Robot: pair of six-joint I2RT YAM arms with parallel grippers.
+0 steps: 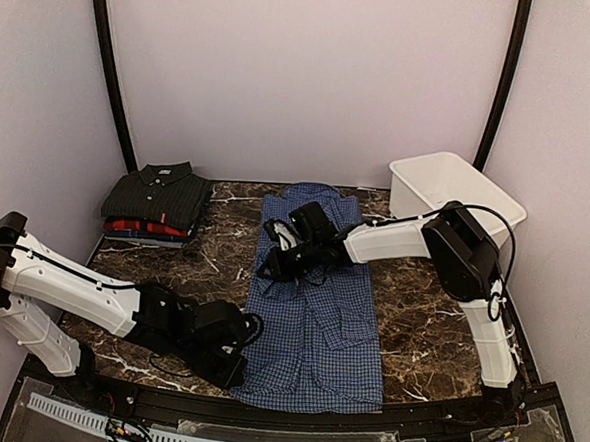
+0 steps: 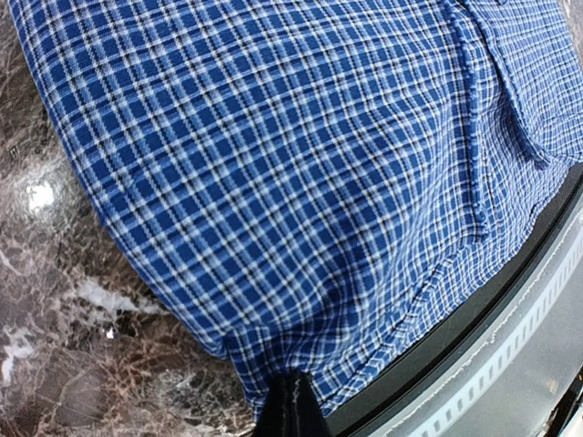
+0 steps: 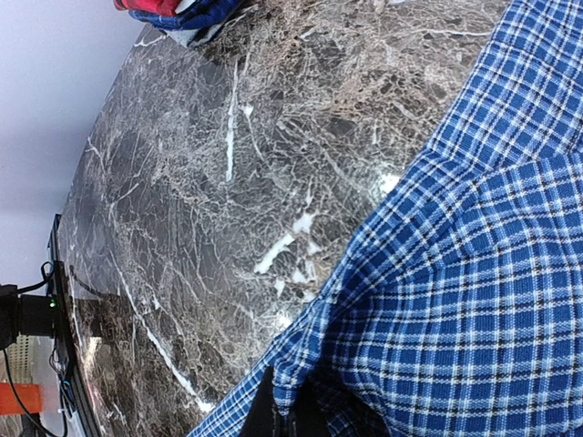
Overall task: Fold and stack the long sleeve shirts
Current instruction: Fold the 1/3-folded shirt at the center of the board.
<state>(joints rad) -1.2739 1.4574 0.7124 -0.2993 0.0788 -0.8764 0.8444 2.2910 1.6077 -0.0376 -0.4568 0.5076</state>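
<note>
Already folded, the dark check shirt (image 1: pixel 156 193) tops the red shirt (image 1: pixel 144 228) at the far left of the marble table (image 1: pixel 419 319). The left gripper (image 1: pixel 234 370) is pinched tight on the near-left hem corner of the blue check shirt (image 1: pixel 319 328), which lies centrally, long axis near-to-far. The right gripper (image 1: pixel 270 264) (clamped too) nips the same left edge farther up, so both likely carry that edge rightward.

One blue check shirt (image 1: pixel 319 323), one folded-shirt stack (image 1: pixel 156 201), one white basket (image 1: pixel 413 194), two arms (image 1: pixel 70 287) (image 1: pixel 394 239)
</note>
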